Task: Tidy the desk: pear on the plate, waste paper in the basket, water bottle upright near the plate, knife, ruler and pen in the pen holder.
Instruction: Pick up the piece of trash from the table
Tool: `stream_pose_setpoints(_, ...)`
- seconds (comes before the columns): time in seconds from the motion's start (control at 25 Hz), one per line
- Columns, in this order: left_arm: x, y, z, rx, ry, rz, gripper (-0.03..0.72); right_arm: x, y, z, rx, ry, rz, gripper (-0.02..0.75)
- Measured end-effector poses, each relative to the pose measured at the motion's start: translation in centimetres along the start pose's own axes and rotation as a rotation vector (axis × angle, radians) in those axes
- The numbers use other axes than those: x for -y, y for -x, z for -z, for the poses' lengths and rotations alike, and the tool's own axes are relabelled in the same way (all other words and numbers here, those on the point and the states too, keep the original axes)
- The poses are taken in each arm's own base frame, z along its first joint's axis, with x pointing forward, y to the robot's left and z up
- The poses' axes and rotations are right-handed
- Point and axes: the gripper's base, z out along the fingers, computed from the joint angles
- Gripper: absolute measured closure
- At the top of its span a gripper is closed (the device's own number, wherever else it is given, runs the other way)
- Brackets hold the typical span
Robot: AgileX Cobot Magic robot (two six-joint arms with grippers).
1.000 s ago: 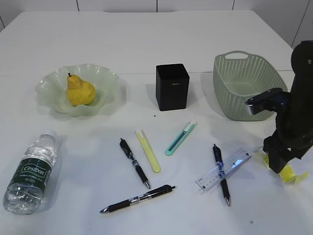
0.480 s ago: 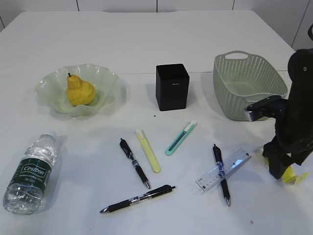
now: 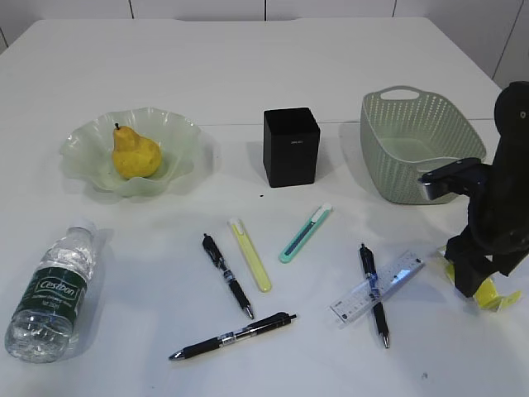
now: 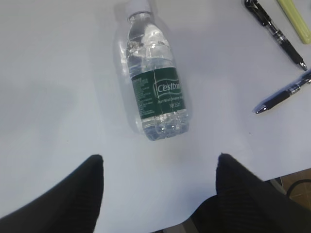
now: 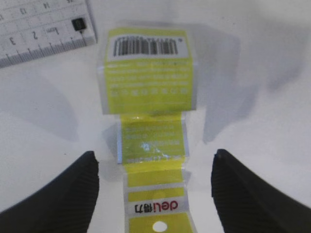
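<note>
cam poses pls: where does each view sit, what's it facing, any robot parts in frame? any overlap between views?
Exterior: raised at the near edge of the desk, looking down at a slant across it; the right arm and right claw show at the right edge.
Left wrist: above the desk's near-left part, facing down at the lying water bottle; left claw open, dark fingers at the bottom.
Right wrist: low over the yellow packaging strip, facing down; right claw open, straddling it.
Shared: exterior and left wrist both show the bottle; exterior and right wrist the ruler.
</note>
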Motion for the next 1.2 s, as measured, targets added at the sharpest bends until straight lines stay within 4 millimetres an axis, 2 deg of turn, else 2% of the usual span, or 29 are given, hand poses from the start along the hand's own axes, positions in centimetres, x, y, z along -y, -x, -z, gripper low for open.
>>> stream_pose_setpoints(0.36,0.0,0.1,0.0,0.013,0.000,-0.001,0.178,-0.1,0.2,-1.2,-0.027,0.016,-0.001,0.212)
stream_pose_setpoints(0.56,0.0,0.2,0.0,0.019,0.000,-0.001,0.178,-0.1,0.2,-1.2,-0.027,0.016,-0.002,0.308)
stream_pose_setpoints(0.8,0.0,0.2,0.0,0.022,0.000,-0.001,0.178,-0.2,0.2,-1.2,-0.025,0.024,-0.011,0.483)
stream_pose_setpoints(1.2,0.0,0.2,0.0,0.024,0.000,-0.002,0.178,-0.2,0.2,-1.2,-0.024,0.028,-0.017,0.518)
